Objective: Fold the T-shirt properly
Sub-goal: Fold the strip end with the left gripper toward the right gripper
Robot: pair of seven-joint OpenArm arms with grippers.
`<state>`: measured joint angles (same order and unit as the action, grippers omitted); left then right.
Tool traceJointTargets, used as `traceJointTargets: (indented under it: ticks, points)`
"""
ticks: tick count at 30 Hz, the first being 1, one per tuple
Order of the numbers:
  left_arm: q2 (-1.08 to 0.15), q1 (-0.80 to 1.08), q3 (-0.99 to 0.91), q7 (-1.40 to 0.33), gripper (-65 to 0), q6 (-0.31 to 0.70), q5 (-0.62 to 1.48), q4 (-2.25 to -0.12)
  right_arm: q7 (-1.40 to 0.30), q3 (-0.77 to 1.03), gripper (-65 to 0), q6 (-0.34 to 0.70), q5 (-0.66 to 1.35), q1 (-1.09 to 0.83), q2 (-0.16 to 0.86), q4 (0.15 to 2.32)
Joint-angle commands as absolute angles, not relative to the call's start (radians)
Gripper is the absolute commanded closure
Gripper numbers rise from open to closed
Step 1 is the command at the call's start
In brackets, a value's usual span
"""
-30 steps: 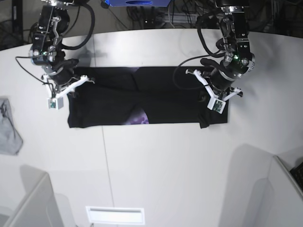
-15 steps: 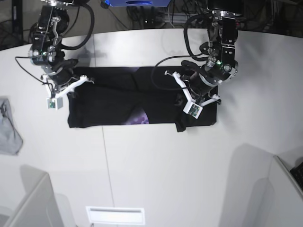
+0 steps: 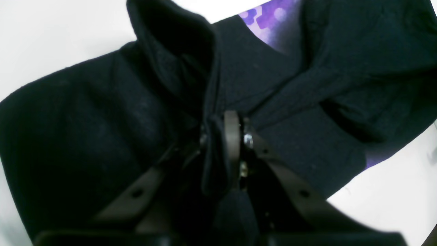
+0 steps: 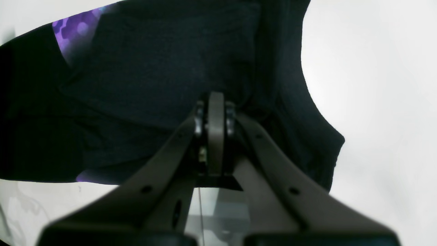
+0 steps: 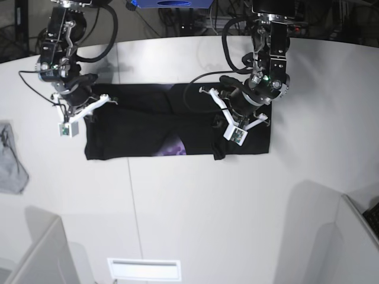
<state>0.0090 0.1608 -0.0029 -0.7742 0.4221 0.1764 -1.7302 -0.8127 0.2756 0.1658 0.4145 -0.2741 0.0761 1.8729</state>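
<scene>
The black T-shirt lies spread across the white table, with a bit of purple print showing at its near edge. My left gripper is over the shirt's right part, shut on a bunched fold of black cloth; the purple print shows beyond it. The shirt's right end is doubled over toward the middle. My right gripper is at the shirt's left end, shut, its tips raised well above the table. Whether cloth sits between them is hidden.
A small grey cloth lies at the table's left edge. White panels stand at the near left and near right corners. A white slot sits at the front edge. Cables and a blue box are behind the table.
My left gripper has moved leftward, dragging the shirt's right end over toward the middle; the shirt's right edge has drawn in. The right arm has stayed still.
</scene>
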Motion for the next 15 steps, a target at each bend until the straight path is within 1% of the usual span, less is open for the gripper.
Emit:
traceJointTargets:
  ticks: [1, 7, 11, 15]
  points:
    - [0.015, 0.148, -0.002, -0.754, 0.0, 0.429, 0.191, -1.750, -0.796, 0.280, 0.0, 0.170, 0.423, -0.263, 0.082, 1.890]
    - [0.016, 0.134, 0.004, -0.754, 0.0, 0.429, 0.191, -1.748, -0.796, 0.280, 0.0, 0.170, 0.423, -0.263, 0.082, 1.890]
    - [0.030, 0.111, 0.019, -0.816, 0.0, 0.429, 0.191, -1.742, -0.796, 0.280, 0.0, 0.170, 0.423, -0.263, 0.082, 1.890]
    - [0.039, 0.102, 0.022, -0.822, 0.0, 0.429, 0.183, -1.742, -0.796, 0.280, 0.0, 0.170, 0.423, -0.265, 0.082, 1.890]
